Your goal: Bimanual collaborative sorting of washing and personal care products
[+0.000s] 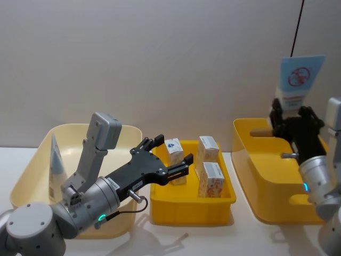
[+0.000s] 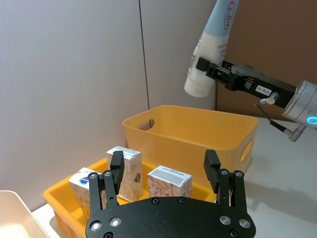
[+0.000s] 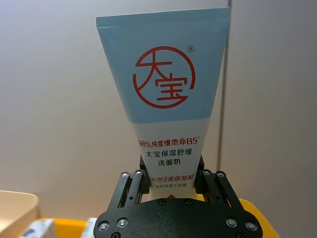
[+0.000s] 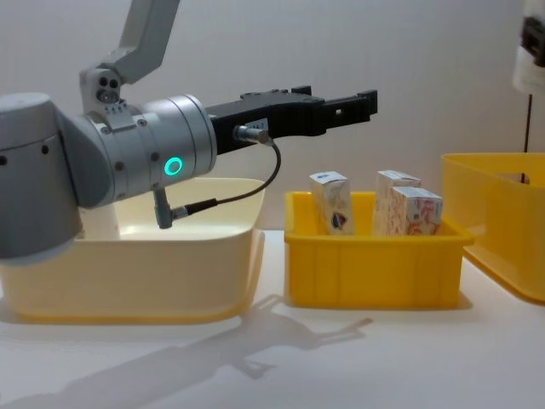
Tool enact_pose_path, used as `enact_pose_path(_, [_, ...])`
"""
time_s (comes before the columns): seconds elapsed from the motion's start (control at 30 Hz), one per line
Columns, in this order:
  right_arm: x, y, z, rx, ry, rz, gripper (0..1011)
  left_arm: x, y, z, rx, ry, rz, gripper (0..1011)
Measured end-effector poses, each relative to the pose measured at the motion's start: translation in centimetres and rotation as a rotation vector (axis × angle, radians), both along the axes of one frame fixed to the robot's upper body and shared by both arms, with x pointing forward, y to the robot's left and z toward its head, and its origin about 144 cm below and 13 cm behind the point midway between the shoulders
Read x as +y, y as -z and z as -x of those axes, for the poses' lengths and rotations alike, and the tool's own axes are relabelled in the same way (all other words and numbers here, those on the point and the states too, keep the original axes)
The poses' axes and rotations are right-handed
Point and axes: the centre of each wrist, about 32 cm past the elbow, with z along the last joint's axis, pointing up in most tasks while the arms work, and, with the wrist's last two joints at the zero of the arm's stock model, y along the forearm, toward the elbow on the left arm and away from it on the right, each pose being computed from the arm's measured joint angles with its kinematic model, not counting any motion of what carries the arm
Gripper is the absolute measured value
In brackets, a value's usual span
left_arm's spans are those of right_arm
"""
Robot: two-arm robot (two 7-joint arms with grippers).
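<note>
Above the deep yellow plastic bin (image 1: 266, 208) my right claw (image 1: 290, 118) grasps a tall light-blue squeeze tube (image 1: 299, 77), not yet dropped; my released left claw (image 1: 173, 152) hovers over three small white cartons (image 1: 212, 178), apparently left to sort.

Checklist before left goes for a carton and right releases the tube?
1. Left gripper open above the small yellow plastic tray: ok.
2. Three white cartons with orange-pink print upright in that tray: ok.
3. Left gripper lined up on one carton: cannot tell.
4. Right gripper shut on the light-blue squeeze tube with red circle logo: ok.
5. Tube squarely over the deep yellow plastic bin: ok.
</note>
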Motion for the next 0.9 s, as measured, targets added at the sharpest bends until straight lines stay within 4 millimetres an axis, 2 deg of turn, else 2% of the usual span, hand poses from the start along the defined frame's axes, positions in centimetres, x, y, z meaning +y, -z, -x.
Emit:
enact_pose_path(0.37, [-1.5,0.5,1.1,0.103,0.114,0.038,472,0.0,0.0,0.0,0.0,0.0,0.0,1003])
enact_pose_path(0.9, [-1.4,1.7,2.2,0.252,0.175,0.071,473,0.0,0.0,0.0,0.0,0.0,0.0,1003])
